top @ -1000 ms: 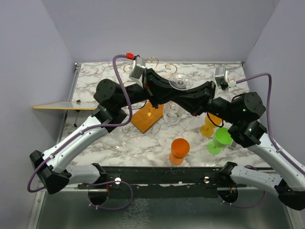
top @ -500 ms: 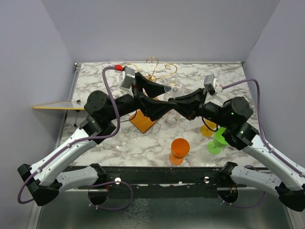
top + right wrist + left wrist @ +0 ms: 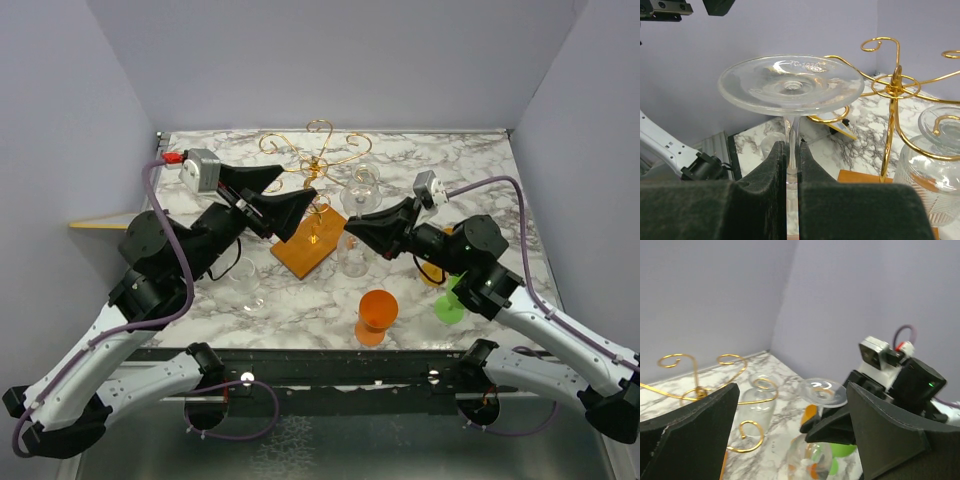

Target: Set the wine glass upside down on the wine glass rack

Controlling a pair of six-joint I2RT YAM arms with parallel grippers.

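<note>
Looking from above, I saw the wine glass (image 3: 360, 195) turned upside down in the right gripper (image 3: 350, 228), whose fingers were pressed together on the stem. The foot was on top and the bowl hung below, so its long axis stood almost upright. The wine glass rack (image 3: 312, 240) stood just beside it, to the left. The left gripper (image 3: 298, 186) was at the other side of the rack's post, with its fingers wide apart and nothing between them.

From the left wrist, the round foot of the glass showed between the spread fingers, beyond a gold scroll and apart from it.

From the right wrist, the stem ran straight up between the two fingers, with the foot lying level above them. The post and scrolls stood to the right, not touching the glass, and a second glass (image 3: 932, 150) hung there. I judged that the right arm, being the holder, had to carry the glass sideways to a free scroll while keeping the stem upright.
</note>
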